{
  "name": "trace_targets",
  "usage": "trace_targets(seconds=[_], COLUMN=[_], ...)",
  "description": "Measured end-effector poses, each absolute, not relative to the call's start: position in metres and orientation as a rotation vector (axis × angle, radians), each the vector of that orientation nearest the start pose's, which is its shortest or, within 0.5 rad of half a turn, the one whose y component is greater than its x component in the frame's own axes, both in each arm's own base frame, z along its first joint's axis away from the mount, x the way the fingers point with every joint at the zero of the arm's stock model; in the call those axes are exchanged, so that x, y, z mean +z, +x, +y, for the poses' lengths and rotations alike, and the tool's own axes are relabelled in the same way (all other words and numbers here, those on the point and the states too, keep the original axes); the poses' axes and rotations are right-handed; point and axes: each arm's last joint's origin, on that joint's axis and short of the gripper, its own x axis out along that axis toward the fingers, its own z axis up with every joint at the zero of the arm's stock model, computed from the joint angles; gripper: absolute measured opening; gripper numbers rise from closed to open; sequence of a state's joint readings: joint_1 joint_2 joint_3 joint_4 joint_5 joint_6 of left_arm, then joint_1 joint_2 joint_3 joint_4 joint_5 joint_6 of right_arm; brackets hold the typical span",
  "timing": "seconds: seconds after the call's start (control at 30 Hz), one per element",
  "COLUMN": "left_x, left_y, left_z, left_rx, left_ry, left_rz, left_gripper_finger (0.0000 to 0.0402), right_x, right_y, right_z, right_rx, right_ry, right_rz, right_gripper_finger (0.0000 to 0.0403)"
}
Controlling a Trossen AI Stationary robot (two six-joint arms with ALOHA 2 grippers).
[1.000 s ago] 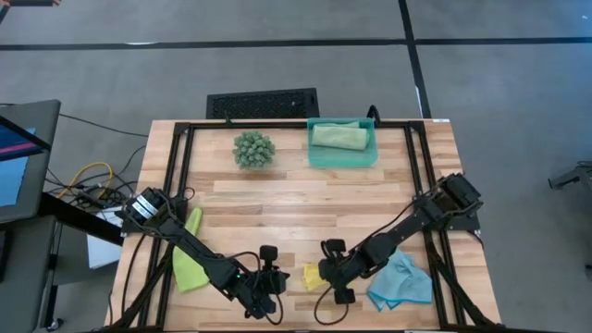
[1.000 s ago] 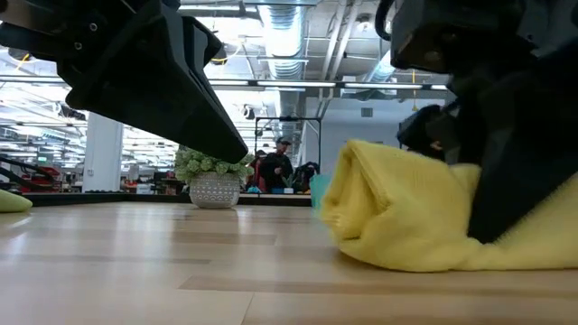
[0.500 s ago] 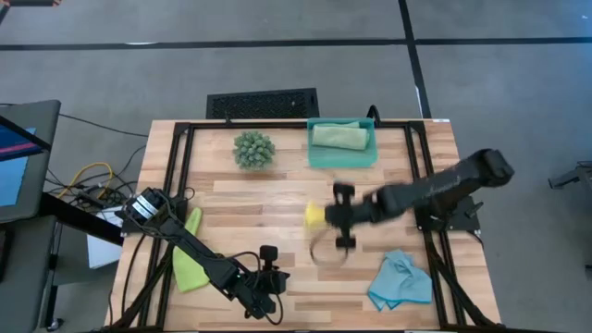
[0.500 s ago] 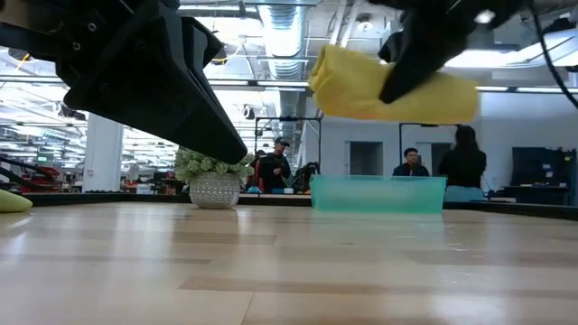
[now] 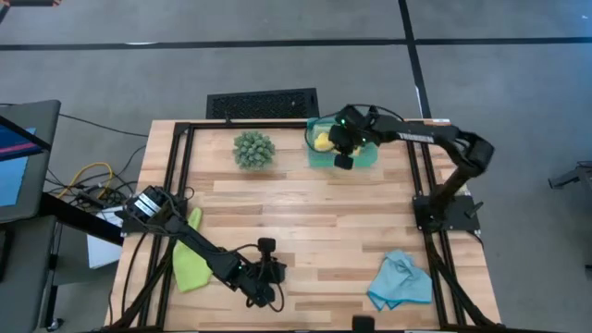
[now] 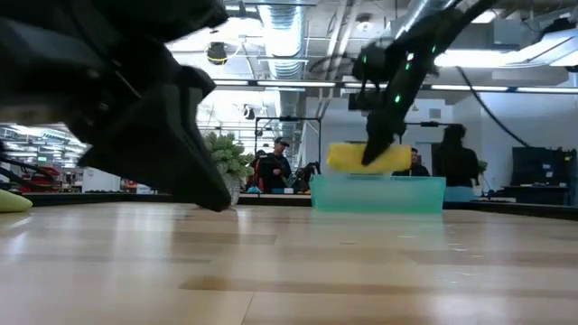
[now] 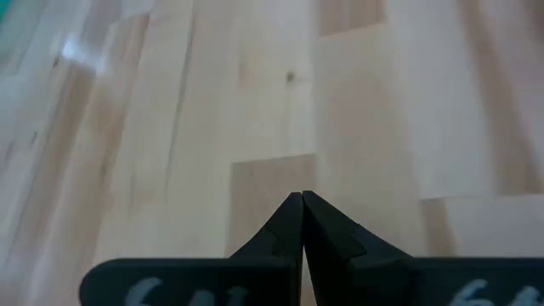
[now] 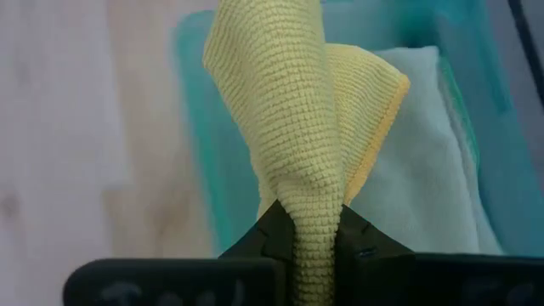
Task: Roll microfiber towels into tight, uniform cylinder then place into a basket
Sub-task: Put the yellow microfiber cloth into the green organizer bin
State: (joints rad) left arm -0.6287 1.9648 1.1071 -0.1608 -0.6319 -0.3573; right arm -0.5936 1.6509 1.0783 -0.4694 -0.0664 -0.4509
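right pincer [image 5: 339,148] pinching yellow towel [image 8: 297,127] over teal basket [image 5: 368,157] at worktop [image 5: 305,213] far edge | sage towel [image 8: 416,161] inside basket | left pincer [image 7: 303,200] pressed together, near edge | no legible writing

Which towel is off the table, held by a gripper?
The yellow towel, pinched in the right gripper over the basket. The sage one lies inside it; the lime and blue ones lie on the table.
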Motion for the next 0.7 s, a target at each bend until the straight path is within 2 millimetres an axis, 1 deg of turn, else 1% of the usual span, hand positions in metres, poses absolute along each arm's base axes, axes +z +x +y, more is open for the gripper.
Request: trace_targets(seconds=[0.13,0.27,0.43,0.53,0.6,0.7], left_x=[0.123,0.123,0.123,0.122,0.122,0.122], left_y=[0.321,0.327,0.333,0.334,0.334,0.334], left_z=[-0.195,-0.186,-0.175,-0.172,-0.172,-0.173], left_rx=[0.158,0.123,0.128,0.123,0.104,0.097], left_ry=[0.258,0.258,0.281,0.276,0.262,0.248], left_rz=[0.815,0.844,0.858,0.871,0.880,0.883], left_gripper_finger=[0.0000,0.0000,0.0000,0.0000,0.0000,0.0000], right_x=[0.175,0.165,0.156,0.153,0.152,0.152], right_y=[0.273,0.282,0.297,0.302,0.305,0.306], right_z=[-0.207,-0.219,-0.222,-0.218,-0.215,-0.211], right_rx=[-0.223,-0.182,-0.134,-0.092,-0.081,-0.070], right_ry=[-0.072,-0.078,-0.086,-0.108,-0.114,-0.114], right_rz=[1.127,1.185,1.226,1.249,1.251,1.259], right_gripper_finger=[0.0051,0.0051,0.0052,0.0064,0.0082,0.0127])
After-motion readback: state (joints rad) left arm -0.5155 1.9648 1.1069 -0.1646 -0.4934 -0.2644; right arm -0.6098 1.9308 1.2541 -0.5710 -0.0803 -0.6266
